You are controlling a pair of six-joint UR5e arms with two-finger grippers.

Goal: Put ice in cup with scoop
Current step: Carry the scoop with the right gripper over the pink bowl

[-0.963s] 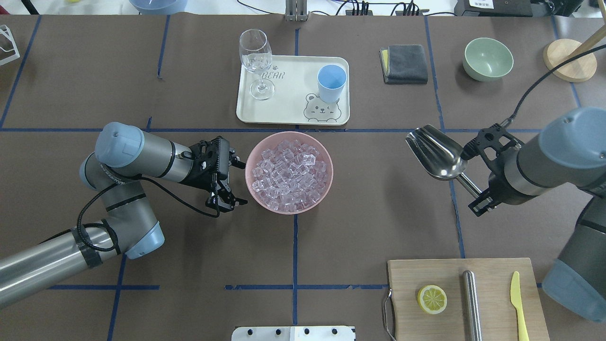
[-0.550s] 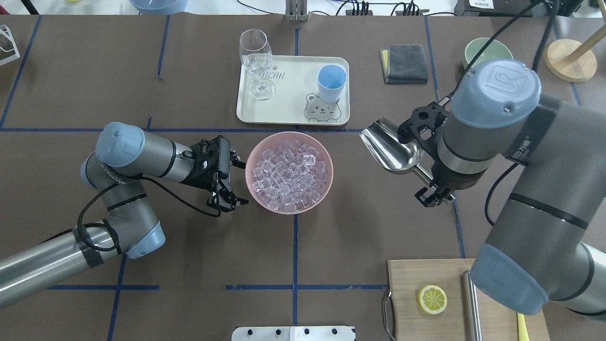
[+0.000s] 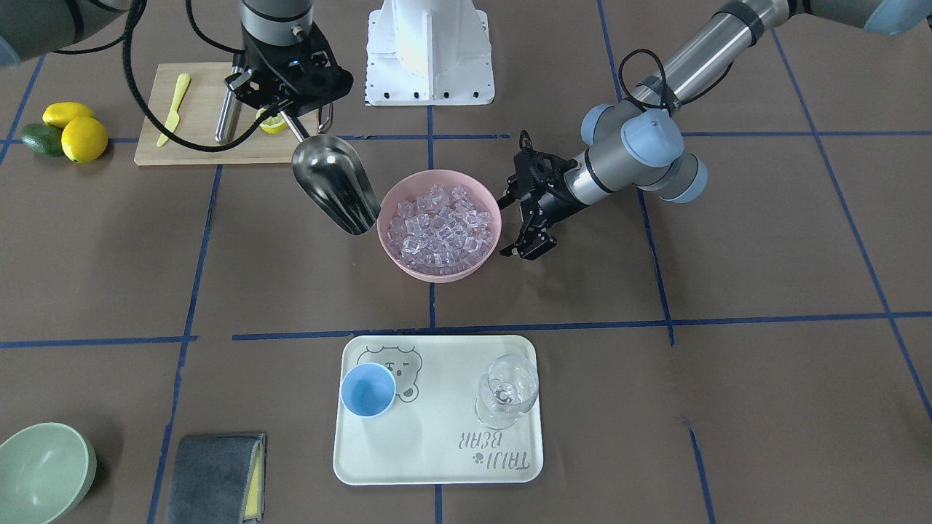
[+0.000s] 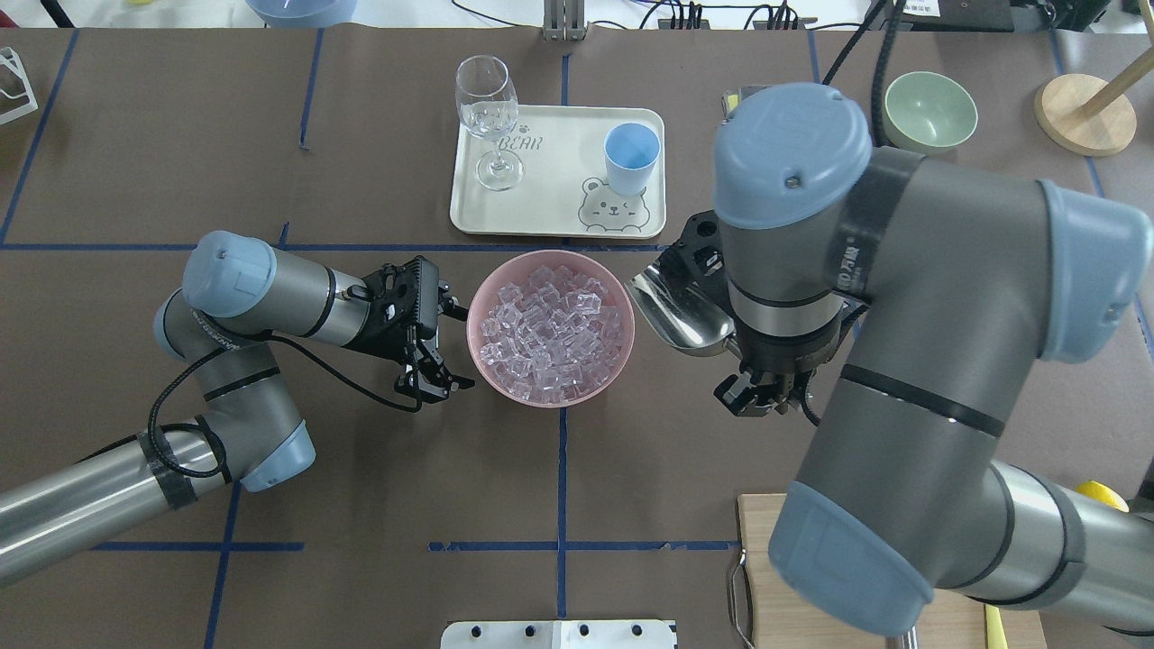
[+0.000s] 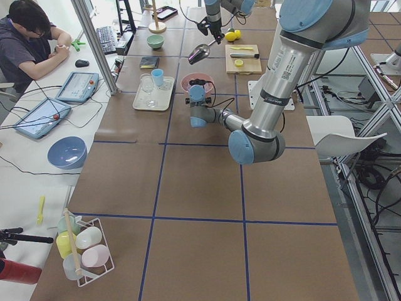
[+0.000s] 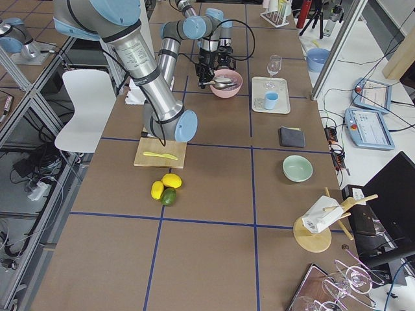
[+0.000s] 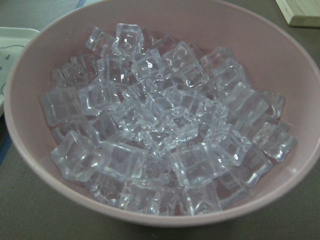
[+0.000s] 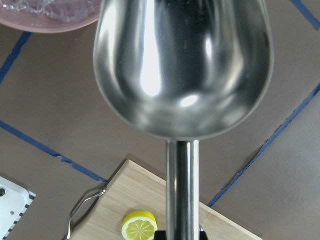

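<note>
The ice (image 4: 550, 326) fills a pink bowl (image 4: 475, 335) at the table's middle; it also shows in the front view (image 3: 439, 222) and the left wrist view (image 7: 160, 135). My right gripper (image 4: 755, 395) is shut on the handle of the steel scoop (image 4: 678, 311). The empty scoop (image 3: 335, 185) hangs tilted just beside the bowl's rim, its mouth toward the ice (image 8: 182, 65). My left gripper (image 4: 448, 347) is open, its fingers low just outside the bowl's opposite rim. The light-blue cup (image 4: 631, 155) stands upright on the cream tray (image 4: 559, 212), empty (image 3: 368, 389).
A stemmed glass (image 4: 487, 108) stands on the tray too. A pale-green bowl (image 3: 40, 466) and a grey cloth (image 3: 215, 477) lie beyond the tray on my right. A cutting board (image 3: 196, 142) with a yellow knife, steel cylinder (image 3: 226, 120) and lemon slice (image 8: 140, 225) sits near my base.
My right arm has swung the scoop leftward from the table's right side to the bowl's rim. The left arm, bowl and cup have not moved.
</note>
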